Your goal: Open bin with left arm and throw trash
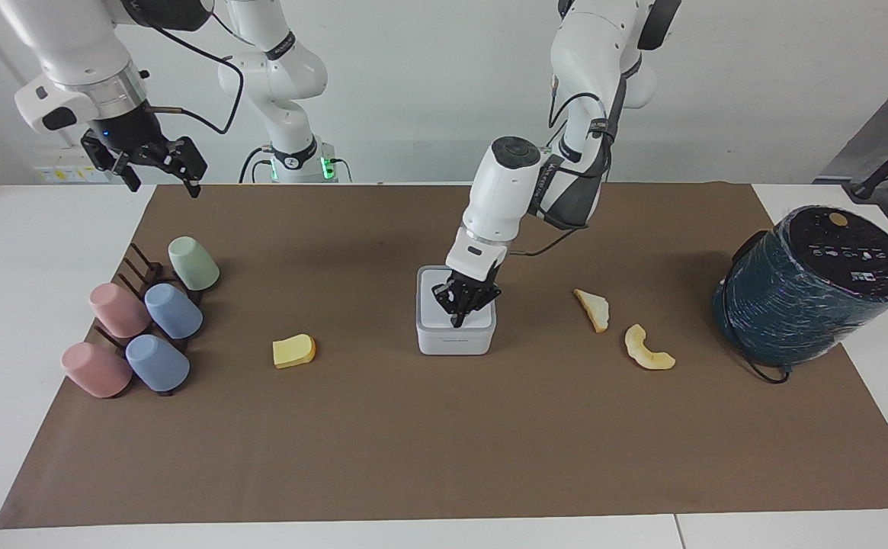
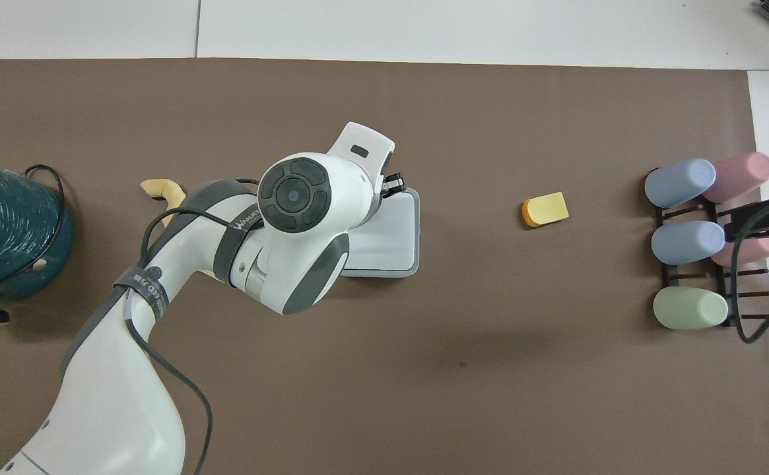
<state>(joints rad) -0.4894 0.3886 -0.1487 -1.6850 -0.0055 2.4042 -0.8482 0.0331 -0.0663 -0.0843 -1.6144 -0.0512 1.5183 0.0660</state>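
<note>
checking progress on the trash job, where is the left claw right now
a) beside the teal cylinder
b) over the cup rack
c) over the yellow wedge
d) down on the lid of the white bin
d: in the facing view the left claw, shut, points down onto the lid of the white bin, whose lid is not yet open; the right claw waits, open, up over the mat's edge by the cups.
</note>
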